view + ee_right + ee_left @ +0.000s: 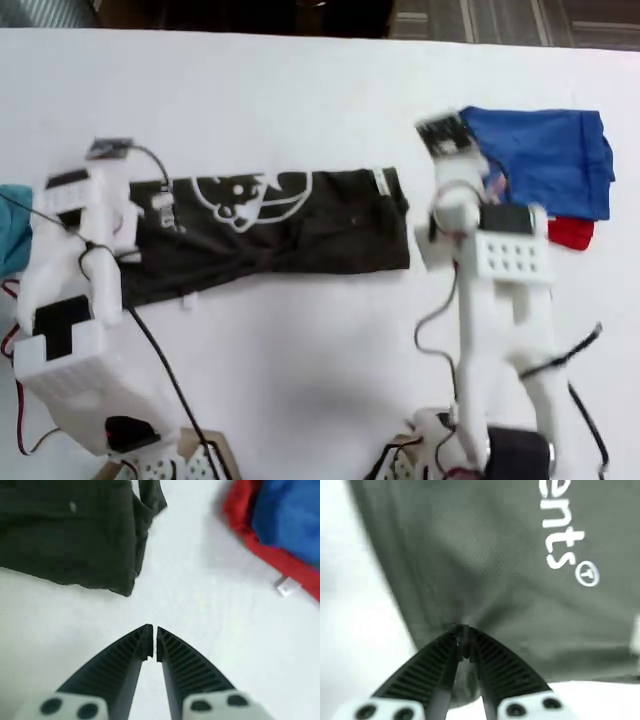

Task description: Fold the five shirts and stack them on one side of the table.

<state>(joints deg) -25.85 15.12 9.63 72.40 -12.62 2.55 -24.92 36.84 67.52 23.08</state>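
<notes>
left fingers [436, 664]: clenched on black shirt [485, 565] edge
right fingers [118, 666]: pressed together, empty, just beside black shirt's opposite end
black shirt: flat on tabletop [300, 90], long folded strip
handling: likely soft, light, limp; pinch hem or corners

A white table [225, 630] spreads below and all around the right gripper [154, 634]. Far ahead of it, past the table's edge, the room [250, 14] is dark.

It looks like a robotics lab bench: two white plastic robot arms [75, 300] stand at the edge of a plain white table [300, 370], with loose black cables [160, 365] trailing.
</notes>
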